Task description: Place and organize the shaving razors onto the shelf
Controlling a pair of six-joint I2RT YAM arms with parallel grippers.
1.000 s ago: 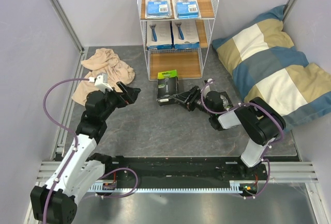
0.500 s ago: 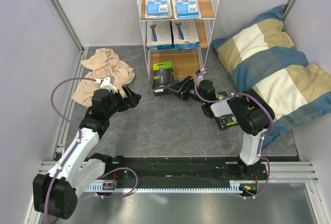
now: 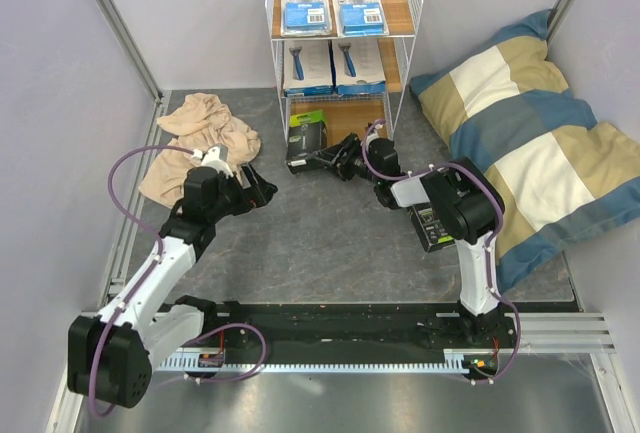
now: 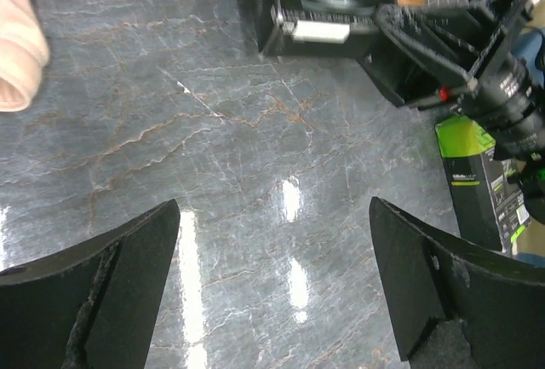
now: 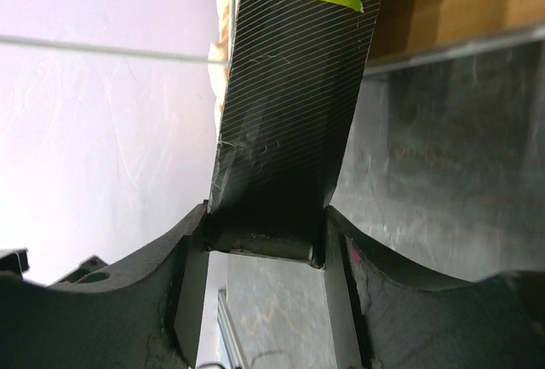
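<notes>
Top external: my right gripper (image 3: 326, 155) clamps flat black-and-green razor box (image 3: 306, 139), end-on toward white wire shelf (image 3: 362, 119) just ahead. My left gripper (image 3: 262, 185) gapes empty.

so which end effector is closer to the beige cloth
Left. The left end effector hangs open just beside the cloth; the right end effector is farther off, shut on a black-and-green box at the bottom of the shelf.

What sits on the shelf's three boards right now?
Top board: two blue blister cards side by side. Middle board: two white razor packs. Bottom board: bare wood showing; the right pincer holds a black box at its front. Its rear is hidden under the middle board.
</notes>
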